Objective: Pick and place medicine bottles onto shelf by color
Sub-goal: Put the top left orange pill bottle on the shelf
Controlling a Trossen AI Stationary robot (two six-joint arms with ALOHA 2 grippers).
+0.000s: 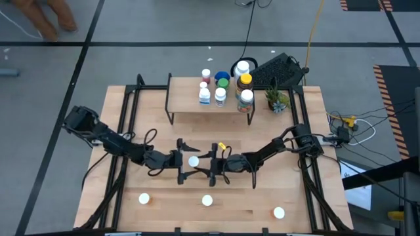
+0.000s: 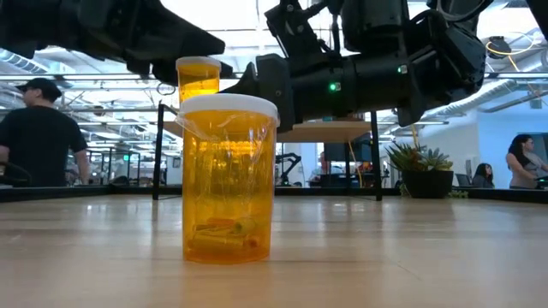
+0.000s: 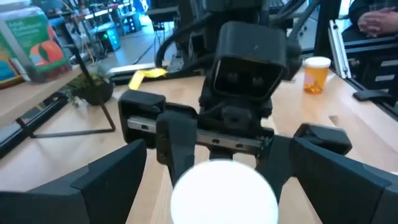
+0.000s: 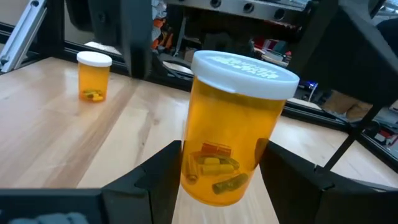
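- Tabletop (image 1: 131, 111): light wood; both arms reach in to meet near its middle, left from the left edge, right from the right edge.
- Shelf (image 1: 187, 105) stands at the far edge, carrying a cluster of bottles (image 1: 223, 88) (white, blue, green, amber) twd its right half; small plant (image 1: 277, 99) just beside it.
- Left pincer (image 1: 190, 162) & right pincer (image 1: 213, 165) face each other, v. close, w/ one white-capped orange bottle (image 4: 233, 134) upright between them.
- Right pincer: fingers apart, one each side of the bottle; already clamped on it, holding it up off the table.
- Left pincer: fingers apart around the same bottle's cap (image 3: 224, 193), seen fr. above.
- Key relation: bottle's long axis is vertical, sits dead centre betw. both pincers; only the right arm holds it. Shelf lies beyond it, twd the far edge.
- 3 more orange bottles stand along the near edge: left (image 1: 144, 198), middle (image 1: 207, 200), right (image 1: 279, 212).
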